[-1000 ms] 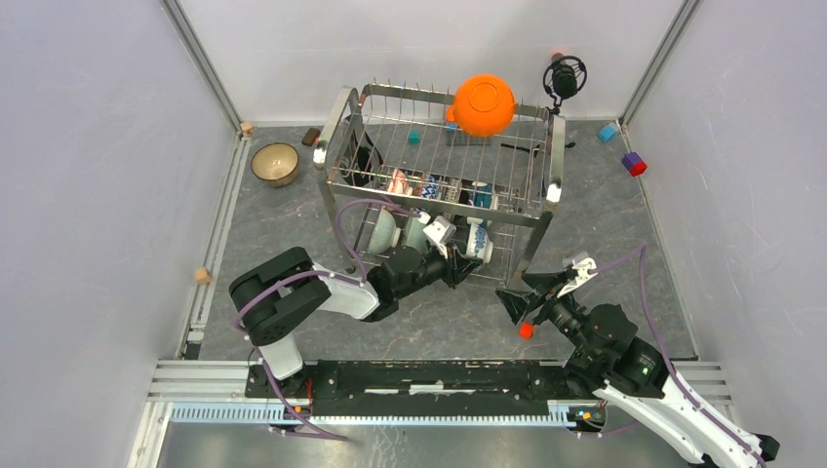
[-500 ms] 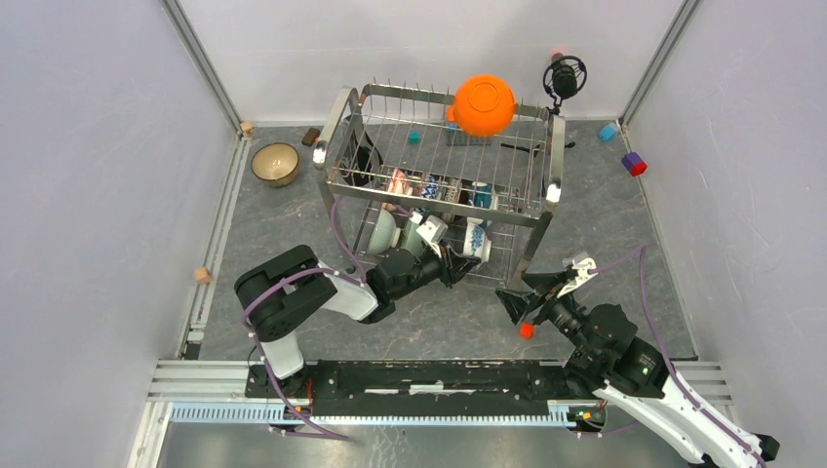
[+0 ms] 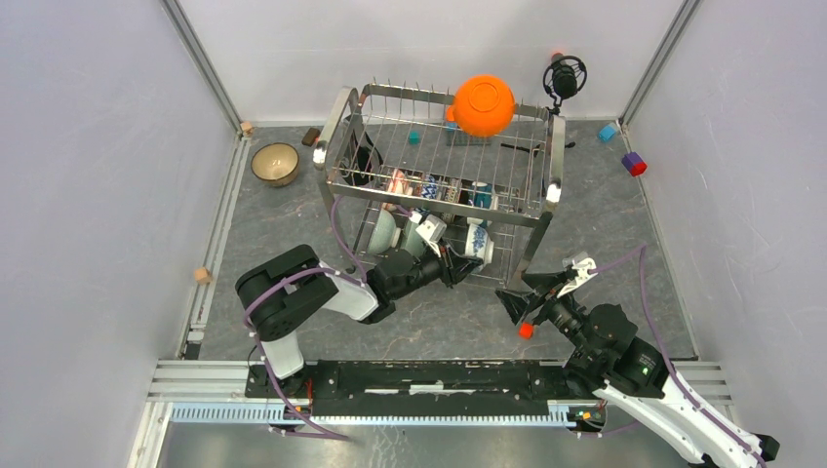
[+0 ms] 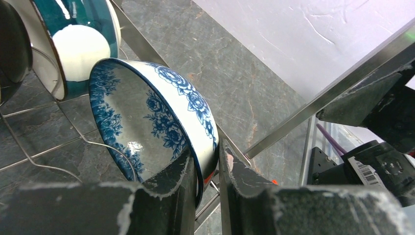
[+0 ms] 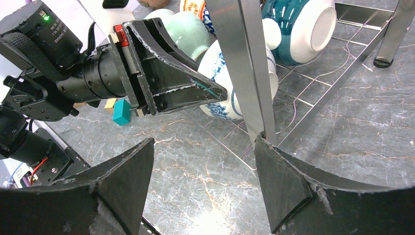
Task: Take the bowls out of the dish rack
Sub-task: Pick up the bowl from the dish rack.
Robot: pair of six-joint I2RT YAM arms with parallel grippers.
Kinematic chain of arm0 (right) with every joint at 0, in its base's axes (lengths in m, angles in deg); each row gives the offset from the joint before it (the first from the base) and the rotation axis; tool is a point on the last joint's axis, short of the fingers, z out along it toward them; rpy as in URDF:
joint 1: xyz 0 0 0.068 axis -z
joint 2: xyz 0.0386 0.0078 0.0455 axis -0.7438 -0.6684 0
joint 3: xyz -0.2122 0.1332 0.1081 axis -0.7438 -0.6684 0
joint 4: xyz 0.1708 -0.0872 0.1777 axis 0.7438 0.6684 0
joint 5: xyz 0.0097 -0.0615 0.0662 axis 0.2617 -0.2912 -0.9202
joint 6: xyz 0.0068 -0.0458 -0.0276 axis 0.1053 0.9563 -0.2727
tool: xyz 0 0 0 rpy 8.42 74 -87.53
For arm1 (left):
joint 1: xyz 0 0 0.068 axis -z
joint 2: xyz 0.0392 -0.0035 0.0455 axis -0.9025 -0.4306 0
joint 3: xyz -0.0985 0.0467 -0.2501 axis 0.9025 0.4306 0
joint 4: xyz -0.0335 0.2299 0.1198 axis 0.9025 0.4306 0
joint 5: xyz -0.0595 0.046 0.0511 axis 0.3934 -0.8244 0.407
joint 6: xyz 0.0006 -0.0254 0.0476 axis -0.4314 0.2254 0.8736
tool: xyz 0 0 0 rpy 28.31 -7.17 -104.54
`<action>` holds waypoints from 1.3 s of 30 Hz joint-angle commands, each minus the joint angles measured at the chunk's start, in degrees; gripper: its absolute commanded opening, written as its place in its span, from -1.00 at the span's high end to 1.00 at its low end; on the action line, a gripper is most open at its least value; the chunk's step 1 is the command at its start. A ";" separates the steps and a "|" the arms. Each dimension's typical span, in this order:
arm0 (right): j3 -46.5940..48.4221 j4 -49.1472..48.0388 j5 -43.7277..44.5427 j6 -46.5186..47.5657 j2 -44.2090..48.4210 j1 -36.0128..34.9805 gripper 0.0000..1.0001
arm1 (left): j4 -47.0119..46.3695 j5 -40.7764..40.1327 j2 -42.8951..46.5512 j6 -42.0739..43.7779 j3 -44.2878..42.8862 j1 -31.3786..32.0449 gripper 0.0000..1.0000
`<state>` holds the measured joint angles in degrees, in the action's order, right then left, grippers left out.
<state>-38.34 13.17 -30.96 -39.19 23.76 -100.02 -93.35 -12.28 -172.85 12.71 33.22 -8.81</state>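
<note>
The blue-and-white bowl point(image 4: 151, 122) is stood on edge in the lower tier of the dish rack point(image 3: 551, 161), at the rack's near side, so its rim is offered to the front. This is judged to be why the left claw point(image 4: 208, 161) is clamped on that rim, with one finger inside the bowl and one against its outer wall: a thin wall is more easily pinched than a wide body is spanned. The right claw point(image 5: 203, 147) is held apart and empty just outside the rack's near right leg, presumably to leave the way clear. The bowl is glazed white outside with blue flowers, and greyish inside with a blue floral band. An orange bowl point(image 3: 484, 104) is perched on the rack's upper tier, and a brown-gold bowl point(image 3: 275, 163) is set on the tabletop point(image 3: 605, 224) left of the rack.
</note>
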 commanded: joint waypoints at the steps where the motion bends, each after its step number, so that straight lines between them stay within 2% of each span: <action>1: 0.56 -1.15 0.44 0.56 9.46 0.16 -0.60 | -11.10 2.28 3.97 -3.10 0.38 0.34 0.96; 24: 0.74 -1.10 0.44 0.61 9.46 0.13 -0.60 | -8.25 1.54 14.83 -2.87 5.48 1.87 0.95; 33: 1.49 -0.84 -0.36 0.97 9.46 0.13 -0.61 | -5.00 -0.54 24.54 -4.22 11.74 3.62 0.95; 39: 2.13 -0.74 -2.83 1.15 9.37 0.11 -0.62 | 5.15 -4.51 35.60 -0.64 16.47 7.42 0.96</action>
<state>-38.34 13.22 -31.92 -38.93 23.76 -100.00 -91.78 -12.74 -144.70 10.96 47.91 -4.40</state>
